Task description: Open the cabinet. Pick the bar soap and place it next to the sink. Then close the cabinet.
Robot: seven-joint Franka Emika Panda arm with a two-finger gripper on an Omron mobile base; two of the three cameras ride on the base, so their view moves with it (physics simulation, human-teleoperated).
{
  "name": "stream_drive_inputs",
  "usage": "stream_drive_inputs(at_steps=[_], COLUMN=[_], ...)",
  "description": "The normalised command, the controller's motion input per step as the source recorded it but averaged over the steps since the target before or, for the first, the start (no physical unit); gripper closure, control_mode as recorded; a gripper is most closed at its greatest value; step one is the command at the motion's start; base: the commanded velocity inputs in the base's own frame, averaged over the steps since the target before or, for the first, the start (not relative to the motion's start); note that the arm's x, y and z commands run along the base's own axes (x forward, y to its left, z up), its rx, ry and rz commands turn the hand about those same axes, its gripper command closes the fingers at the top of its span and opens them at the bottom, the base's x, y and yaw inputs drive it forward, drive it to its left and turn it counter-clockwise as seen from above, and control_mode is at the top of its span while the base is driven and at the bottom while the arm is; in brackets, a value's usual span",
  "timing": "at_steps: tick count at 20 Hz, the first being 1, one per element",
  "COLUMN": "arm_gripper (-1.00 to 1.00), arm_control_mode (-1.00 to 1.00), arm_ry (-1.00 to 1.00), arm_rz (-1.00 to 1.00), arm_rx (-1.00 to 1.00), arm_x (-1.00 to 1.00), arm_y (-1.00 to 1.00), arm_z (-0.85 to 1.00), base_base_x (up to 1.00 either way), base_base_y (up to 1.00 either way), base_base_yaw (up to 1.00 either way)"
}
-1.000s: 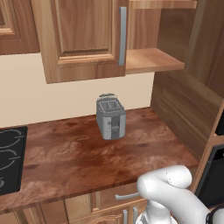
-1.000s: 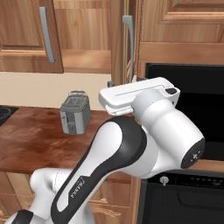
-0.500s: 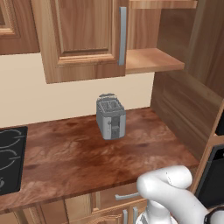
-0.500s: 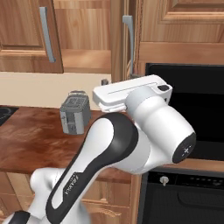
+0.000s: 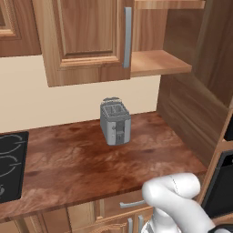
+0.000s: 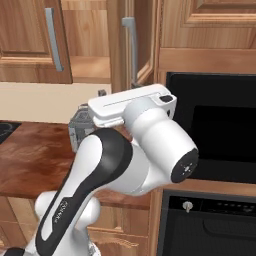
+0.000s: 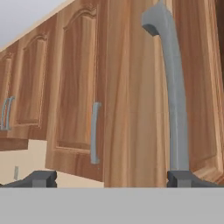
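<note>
Cabinet: the wide brown wooden wall cabinet (image 5: 86, 41) with raised-panel doors is hanging above the counter; its right door is standing swung out, showing a bare wooden shelf (image 5: 157, 61) inside.
Left door: it is sitting closed, its long vertical grey bar handle (image 5: 128, 37) running along its right edge.
Right door: in the hand view its edge is facing the camera, with the long grey bar handle (image 7: 173, 87) rising just above the right fingertip.
Gripper: the two-finger gripper (image 7: 111, 178) is pointing up at the cabinet, its dark fingertips (image 7: 41, 178) standing spread wide apart and pinching nothing.
Bar soap: I cannot tell where it is lying.
Toaster: the small grey boxy toaster (image 5: 114, 121) is standing on the reddish-brown wooden counter (image 5: 68, 164), below the cabinet.
Arm: the white arm (image 6: 125, 165) is rising in front of the black oven (image 6: 215, 130).
</note>
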Motion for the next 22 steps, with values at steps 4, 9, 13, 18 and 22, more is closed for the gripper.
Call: stream_drive_inputs(at_steps=[4, 9, 13, 18, 22], arm_gripper=[-1.00, -1.00, -1.00, -1.00, -1.00], arm_control_mode=[-1.00, -1.00, -1.00, -1.00, -1.00], arm_ry=[0.00, 0.00, 0.00, 0.00, 0.01], arm_rz=[0.00, 0.00, 0.00, 0.00, -0.02], arm_rx=[0.00, 0.00, -0.01, 0.00, 0.00], arm_x=[0.07, 0.30, 0.56, 0.79, 0.97], arm_y=[0.47, 0.51, 0.55, 0.48, 0.19], arm_z=[0.00, 0.00, 0.00, 0.00, 0.00], base_base_x=[0.00, 0.00, 0.00, 0.00, 0.00], base_base_y=[0.00, 0.00, 0.00, 0.00, 0.00], base_base_yaw=[0.00, 0.00, 0.00, 0.00, 0.00])
